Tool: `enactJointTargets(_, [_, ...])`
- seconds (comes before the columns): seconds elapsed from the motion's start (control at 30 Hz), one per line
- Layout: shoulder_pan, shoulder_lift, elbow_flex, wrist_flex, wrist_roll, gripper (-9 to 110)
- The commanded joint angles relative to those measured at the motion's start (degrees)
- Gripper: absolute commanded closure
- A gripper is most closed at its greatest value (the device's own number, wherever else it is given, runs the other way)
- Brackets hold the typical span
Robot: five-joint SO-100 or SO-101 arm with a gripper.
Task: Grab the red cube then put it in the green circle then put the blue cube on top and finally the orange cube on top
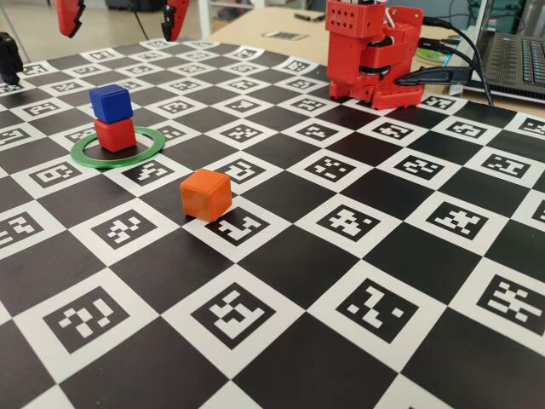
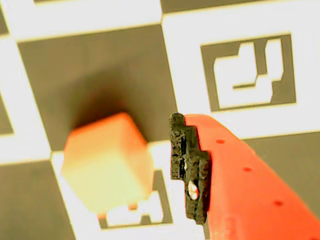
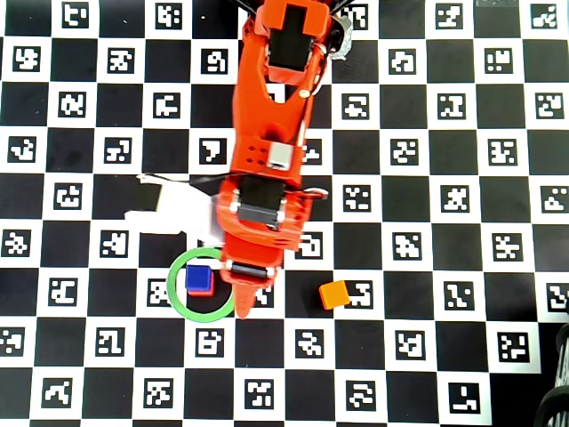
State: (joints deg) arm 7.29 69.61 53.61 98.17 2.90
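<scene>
In the fixed view the blue cube (image 1: 111, 102) sat squarely on top of the red cube (image 1: 115, 134), and that small stack stood inside the green circle (image 1: 117, 146) on the checkered board (image 1: 358, 358). The orange cube (image 1: 205, 194) rested alone on the board, well apart from the ring, nearer the camera and to its right. From overhead, the red arm (image 3: 267, 151) reached down the board, its gripper (image 3: 244, 302) hanging over the ring's right edge, just beside the blue cube (image 3: 199, 279), while the orange cube (image 3: 334, 294) lay off to the right. The wrist view showed one red finger (image 2: 240, 190) with its dark pad beside the blurred orange cube (image 2: 107, 162), not touching it. The gripper held nothing; whether its fingers were apart or together could not be told.
</scene>
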Motion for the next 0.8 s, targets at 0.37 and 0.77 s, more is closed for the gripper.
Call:
enactJointTargets(0.37, [-11.3, -7.7, -0.6, -7.5, 6.7, 55])
enactJointTargets(0.77, [-12.9, -10.5, 9.4, -18.7, 6.9, 54])
